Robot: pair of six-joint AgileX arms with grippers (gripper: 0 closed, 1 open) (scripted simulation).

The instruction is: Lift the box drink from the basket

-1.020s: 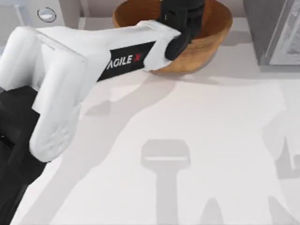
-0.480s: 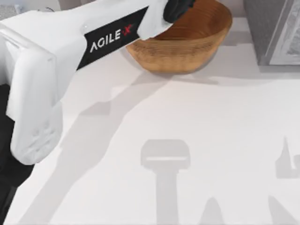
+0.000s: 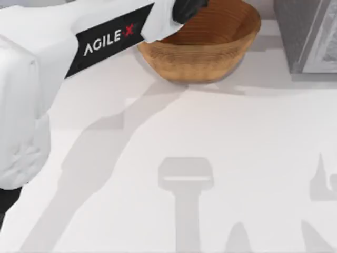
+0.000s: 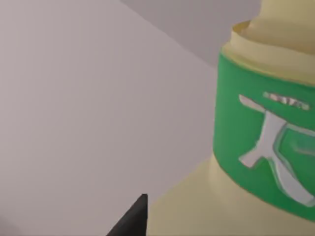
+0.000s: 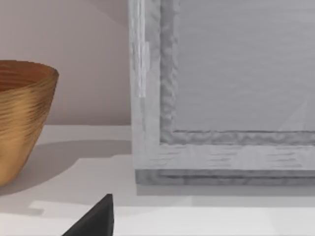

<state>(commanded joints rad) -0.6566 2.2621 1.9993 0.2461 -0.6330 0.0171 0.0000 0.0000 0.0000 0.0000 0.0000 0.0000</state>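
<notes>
Basically a lift in progress, judging by the layout. Left arm [image 3: 105,39] reaches across from the table's [image 3: 247,158] left side, and the left gripper [image 3: 187,7] sits over the far-left rim of the basket [image 3: 205,50], at the top view's upper edge. That suits a top-down pull, clear of the wicker wall.

Box drink [image 4: 256,162] sits right up against the left wrist camera, with plain grey wall behind it and no wicker around it. So it's likely above the rim already and carried by that gripper. Jaw state on the left: can't tell, contact isn't shown.

- Carton: pale yellow, smooth, matte. Face in view has a green band with a white glyph and a stepped neck above.
- Basket: tan-brown, bowl-shaped, fine ringed ribbing inside and out, thick rim. The part of the interior in view holds nothing. It stands at the table's far edge, apart from the grey cabinet [image 3: 308,37] at right.
- Cabinet: pale wood-grain frame, flat grey panel.
- Table: plain white, arm shadows only.

Right gripper [image 5: 93,221] is parked low over the table, facing the cabinet with the basket off to one side. Jaw state: can't tell either.
</notes>
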